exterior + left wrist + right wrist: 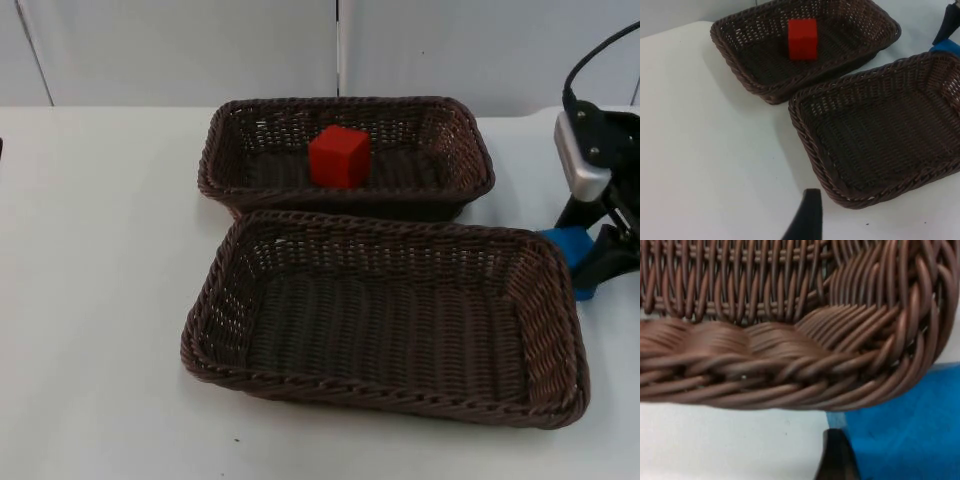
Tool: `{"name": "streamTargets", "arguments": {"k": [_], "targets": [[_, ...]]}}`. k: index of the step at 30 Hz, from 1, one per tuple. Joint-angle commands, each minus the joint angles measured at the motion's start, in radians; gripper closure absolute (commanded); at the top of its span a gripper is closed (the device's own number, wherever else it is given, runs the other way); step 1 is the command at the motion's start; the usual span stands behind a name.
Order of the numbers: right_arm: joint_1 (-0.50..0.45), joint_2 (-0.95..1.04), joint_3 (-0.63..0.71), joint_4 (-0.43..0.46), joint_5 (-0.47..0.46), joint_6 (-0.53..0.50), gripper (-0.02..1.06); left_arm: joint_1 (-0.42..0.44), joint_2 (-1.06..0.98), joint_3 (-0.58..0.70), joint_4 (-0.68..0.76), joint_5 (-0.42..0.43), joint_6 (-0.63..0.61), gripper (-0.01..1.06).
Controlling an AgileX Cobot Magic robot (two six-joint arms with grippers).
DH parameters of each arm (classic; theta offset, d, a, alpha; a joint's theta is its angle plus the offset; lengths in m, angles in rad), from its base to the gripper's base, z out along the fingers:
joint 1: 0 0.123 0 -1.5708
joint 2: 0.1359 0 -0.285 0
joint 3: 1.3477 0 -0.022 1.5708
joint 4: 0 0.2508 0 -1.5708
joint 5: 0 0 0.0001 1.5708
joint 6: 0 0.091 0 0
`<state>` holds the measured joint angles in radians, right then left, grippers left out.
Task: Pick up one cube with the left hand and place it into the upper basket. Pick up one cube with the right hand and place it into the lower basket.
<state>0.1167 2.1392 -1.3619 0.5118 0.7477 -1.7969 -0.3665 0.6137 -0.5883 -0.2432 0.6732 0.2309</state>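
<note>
At the table's right edge, right gripper (590, 262): it sits just beside the right end of the lower basket, and its black fingers pinch a blue cube.
Blue cube (571, 250): it is held in the right gripper, just outside the lower basket's far right corner. In the right wrist view the blue cube (910, 425) is right next to the basket's woven rim, with one black fingertip (836, 460) beside it.
Left gripper: one black fingertip (805, 220) stands over the bare white table, near the lower basket's corner. I cannot tell if the fingers are spread or pressed together. This arm waits.
Red cube (339, 156): it rests on the floor of the upper basket, near the middle. The left wrist view shows the red cube (802, 38) in the same spot.
Upper basket (225, 150): dark brown and woven, it stands by the grey wall with the red cube inside.
Lower basket (215, 310): dark brown and woven, bigger in the picture, just in front of the upper basket. The two rims are very close.
Table (90, 300): white and flat, under both baskets.
</note>
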Motion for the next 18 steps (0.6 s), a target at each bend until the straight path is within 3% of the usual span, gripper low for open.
{"name": "streamTargets", "arguments": {"k": [1,2,3,6,12,18], "targets": [[-0.003,-0.005,-0.004,-0.046,0.002,-0.006,0.73,-0.005,-0.005,0.006,-0.003,0.002,-0.004,0.27],[-0.003,-0.008,-0.004,-0.075,0.002,-0.004,0.81,-0.005,-0.005,0.006,-0.003,0.002,-0.004,0.27],[-0.003,-0.008,-0.004,-0.075,0.002,-0.004,0.81,-0.005,-0.005,0.006,-0.003,0.002,-0.004,0.27],[-0.003,-0.034,-0.004,-0.138,0.002,0.041,1.05,-0.005,-0.005,0.006,-0.003,0.002,-0.004,0.27],[-0.003,-0.141,-0.004,-0.246,0.038,0.128,1.05,-0.005,-0.005,0.006,-0.003,0.002,-0.004,0.27],[-0.003,-0.311,-0.004,-0.276,0.097,0.208,1.05,-0.005,-0.005,0.006,-0.007,0.002,-0.004,0.27]]}}
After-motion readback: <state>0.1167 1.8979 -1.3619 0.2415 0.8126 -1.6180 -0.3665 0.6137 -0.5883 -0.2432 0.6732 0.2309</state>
